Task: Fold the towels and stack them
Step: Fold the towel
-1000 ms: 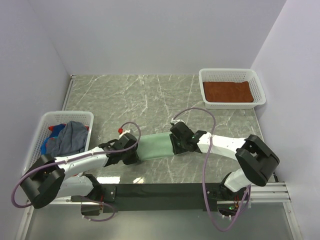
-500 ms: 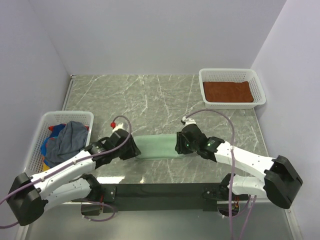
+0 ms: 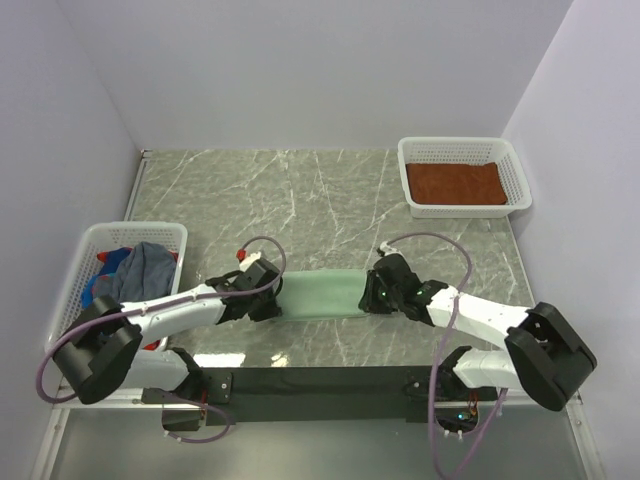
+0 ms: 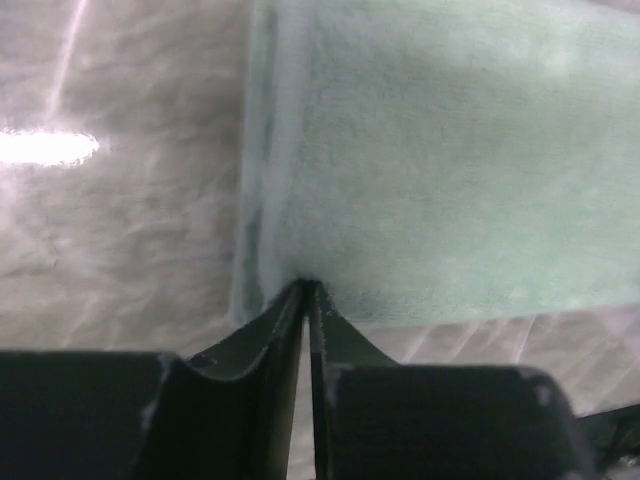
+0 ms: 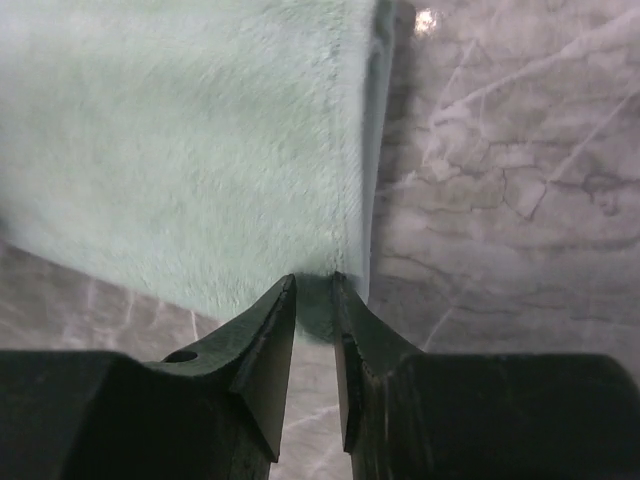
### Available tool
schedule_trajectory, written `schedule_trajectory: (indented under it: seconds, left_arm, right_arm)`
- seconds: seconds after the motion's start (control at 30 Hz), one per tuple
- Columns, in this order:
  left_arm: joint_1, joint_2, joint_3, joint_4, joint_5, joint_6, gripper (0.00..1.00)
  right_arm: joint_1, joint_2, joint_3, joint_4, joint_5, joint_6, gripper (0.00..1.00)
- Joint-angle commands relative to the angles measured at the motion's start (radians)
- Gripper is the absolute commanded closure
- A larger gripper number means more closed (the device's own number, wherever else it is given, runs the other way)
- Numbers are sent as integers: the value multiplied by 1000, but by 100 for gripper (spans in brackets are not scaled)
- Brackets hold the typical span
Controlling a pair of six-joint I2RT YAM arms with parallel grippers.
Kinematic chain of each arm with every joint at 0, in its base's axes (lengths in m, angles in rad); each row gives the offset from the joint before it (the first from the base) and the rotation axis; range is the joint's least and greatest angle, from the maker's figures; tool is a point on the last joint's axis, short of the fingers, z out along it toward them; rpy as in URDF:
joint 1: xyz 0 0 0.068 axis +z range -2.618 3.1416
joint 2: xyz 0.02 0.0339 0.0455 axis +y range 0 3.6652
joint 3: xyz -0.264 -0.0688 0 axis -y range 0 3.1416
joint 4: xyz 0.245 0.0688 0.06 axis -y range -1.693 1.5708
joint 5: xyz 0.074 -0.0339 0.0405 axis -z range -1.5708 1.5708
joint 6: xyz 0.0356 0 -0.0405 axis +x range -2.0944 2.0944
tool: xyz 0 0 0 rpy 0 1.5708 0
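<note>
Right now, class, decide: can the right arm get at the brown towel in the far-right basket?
Probably, once freed: the brown towel lies uncovered in the open basket, nothing between. But the right gripper pinches a corner of the green towel.

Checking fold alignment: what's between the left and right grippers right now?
The pale mint-green cloth towel spans it, left gripper at one end, right gripper at the other; the top view shows it.

towel (image 3: 320,296): a second ago slanted up toward the right; now level, and more of it shows between the grippers.
left gripper (image 4: 305,287): barely moved, now at the near left corner.
right gripper (image 5: 314,280): moved slightly right, now at the near right corner.
</note>
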Motion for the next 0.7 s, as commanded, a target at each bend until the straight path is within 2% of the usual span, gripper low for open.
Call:
schedule_trajectory:
  seconds: [0.0, 0.17, 0.23, 0.27, 0.3, 0.37, 0.4, 0.5, 0.57, 0.67]
  left_arm:
    - [19, 62, -53, 36, -12, 5, 86]
    - [31, 29, -98, 7, -17, -15, 87]
    - [31, -30, -93, -23, -24, -21, 80]
    - [31, -51, -87, -31, -29, -21, 75]
    - [31, -92, -79, -33, -30, -20, 64]
    - [31, -148, -49, -20, -15, -14, 54]
    - [31, -162, -36, -7, -6, -3, 42]
    - [31, -182, 19, 55, 0, 14, 25]
    - [29, -179, 49, 99, -10, 18, 24]
    - [31, -147, 59, 203, -59, 12, 30]
  right_arm:
    - [-65, 35, -58, 102, -115, 48, 71]
    - [-128, -12, -97, 95, -105, 73, 71]
    - [-136, -69, -97, 84, -88, 76, 71]
    - [-135, -92, -100, 93, -94, 79, 71]
    - [-136, -115, -100, 108, -103, 82, 71]
    - [-136, -178, -100, 168, -126, 89, 69]
    - [-136, -193, -99, 192, -132, 94, 68]
    - [-135, -217, -99, 336, -169, 134, 59]
    - [-133, -197, -102, 487, -185, 168, 54]
    - [-119, -116, -89, 663, -185, 212, 50]
